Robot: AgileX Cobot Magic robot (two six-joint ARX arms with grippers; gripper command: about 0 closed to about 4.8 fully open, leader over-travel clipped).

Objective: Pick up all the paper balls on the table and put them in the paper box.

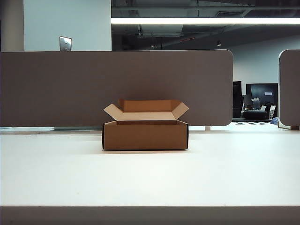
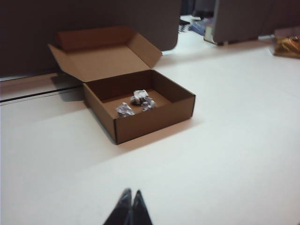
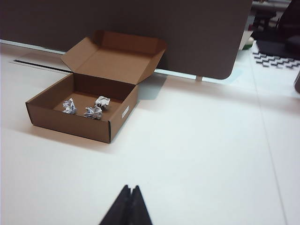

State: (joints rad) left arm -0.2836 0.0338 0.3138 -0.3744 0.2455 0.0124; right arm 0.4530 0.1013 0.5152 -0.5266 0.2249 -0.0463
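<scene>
Brown paper box [image 1: 145,135] sits mid-surface [image 1: 150,183], flaps open, in front of grey partition [image 1: 112,86]. Three paper balls [image 2: 136,102] lie together on box floor; none visible on surface, so task looks done. Left pincer [image 2: 130,208] closed, empty, high over bare surface, well apart from box. Right pincer [image 3: 127,206] likewise closed, empty, away from box. Balls likely featherlight, crushable, rough enough to hold; pinch across widest crumple. Left wrist view slightly blurred, but pincer touches no ball.
</scene>
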